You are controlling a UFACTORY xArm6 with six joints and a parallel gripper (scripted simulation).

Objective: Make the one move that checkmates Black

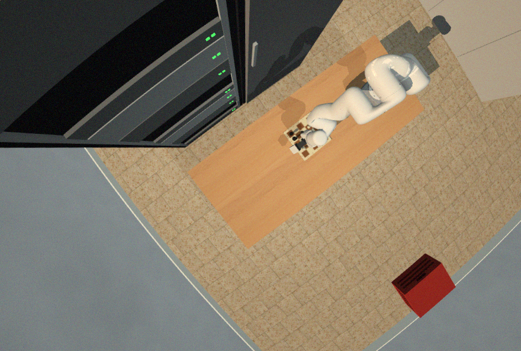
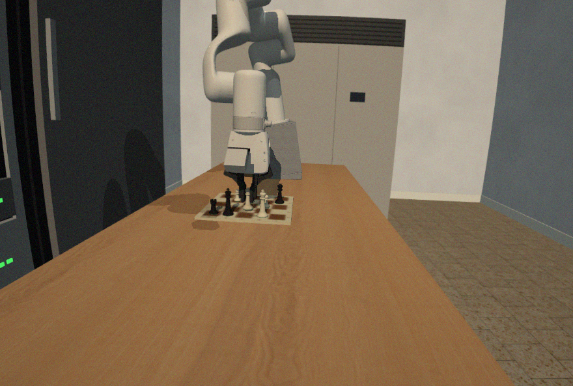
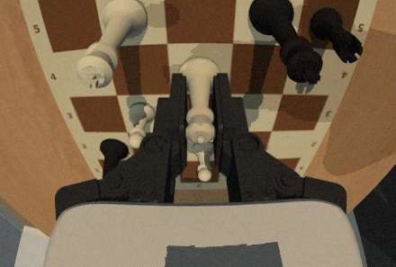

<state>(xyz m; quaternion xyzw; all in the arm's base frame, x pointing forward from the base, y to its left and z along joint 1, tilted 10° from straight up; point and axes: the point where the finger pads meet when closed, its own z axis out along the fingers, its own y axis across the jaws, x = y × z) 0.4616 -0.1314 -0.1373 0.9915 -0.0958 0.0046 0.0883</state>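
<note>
The small chessboard point(image 3: 198, 65) lies on the wooden table and also shows in the exterior view point(image 2: 245, 211). My gripper point(image 3: 199, 93) is shut on a tall white piece point(image 3: 198, 101). It holds the piece upright with the base low over square C4; I cannot tell if the base touches. A white king point(image 3: 111, 41) stands on B5. A tall black piece point(image 3: 283, 31) stands on D5 and a black rook point(image 3: 335, 31) on E5. A white pawn point(image 3: 142, 120) is on B3 and a taller black piece point(image 3: 113, 149) is near A2. Another white pawn point(image 3: 204, 169) shows under my fingers.
The arm point(image 1: 357, 99) reaches over the board point(image 1: 306, 145) from the table's far end. A server rack point(image 1: 126, 52) stands left of the table. A red crate point(image 1: 423, 284) sits on the floor far off.
</note>
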